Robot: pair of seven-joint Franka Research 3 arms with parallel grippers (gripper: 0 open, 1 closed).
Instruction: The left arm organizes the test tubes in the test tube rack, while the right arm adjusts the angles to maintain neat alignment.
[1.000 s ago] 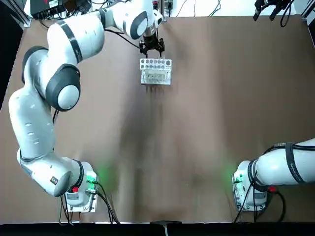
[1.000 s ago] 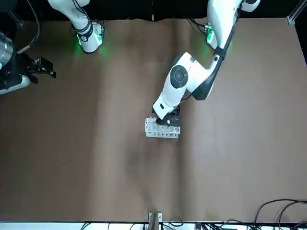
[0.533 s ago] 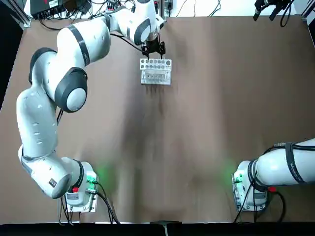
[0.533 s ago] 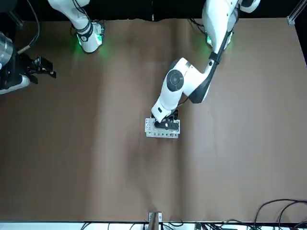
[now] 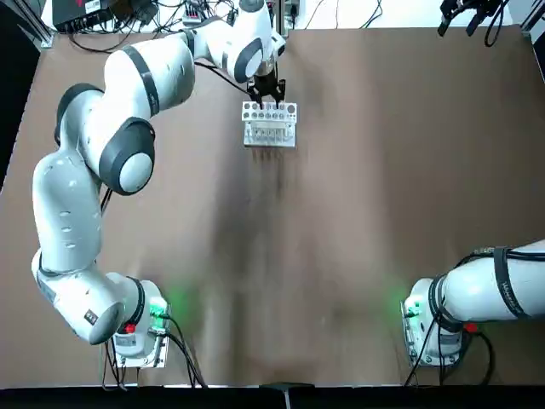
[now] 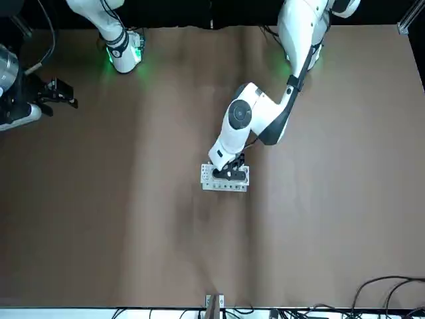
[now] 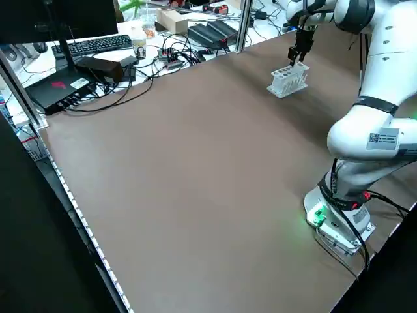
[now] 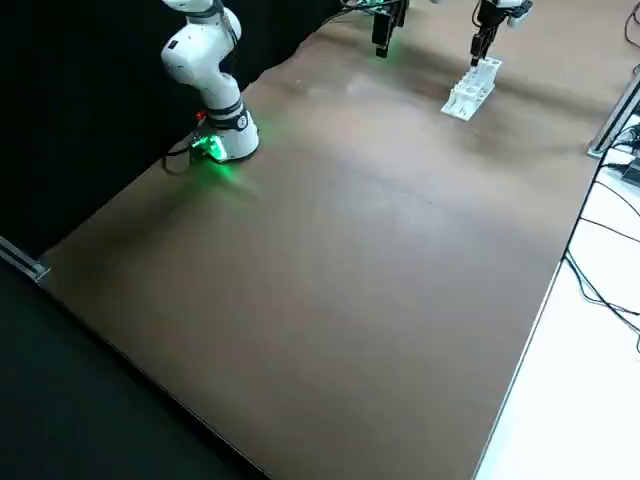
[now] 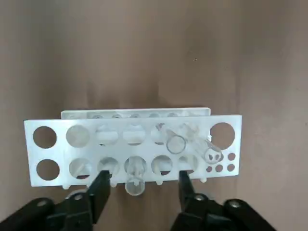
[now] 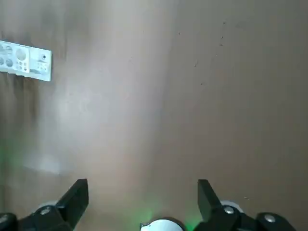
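Left wrist view first: my own left gripper [image 9: 141, 181] is released, its two black fingers well apart and closed on nothing. Between them, apart from both, I see one clear test tube [image 9: 135, 175] tilted in a hole of the row nearer my fingers. Just past my fingertips is the test tube rack [image 9: 62, 150], white and two-tiered, its top plate pierced by two rows of round holes. Two more tubes lean from the rack toward one end, a second tube [image 9: 176, 143] and a third tube [image 9: 211, 153]; their exact holes I can't tell.

From overhead, the rack stands on the brown table [image 5: 358, 213], near its far edge, with me right above its far side. Well off to my right, the right gripper [image 5: 461, 19] hangs parked over the far right corner, its fingers spread around nothing. Beyond the table's far edge lie tangled black cables [image 7: 140, 81], a keyboard [image 7: 98, 44] and a monitor [image 7: 39, 23].
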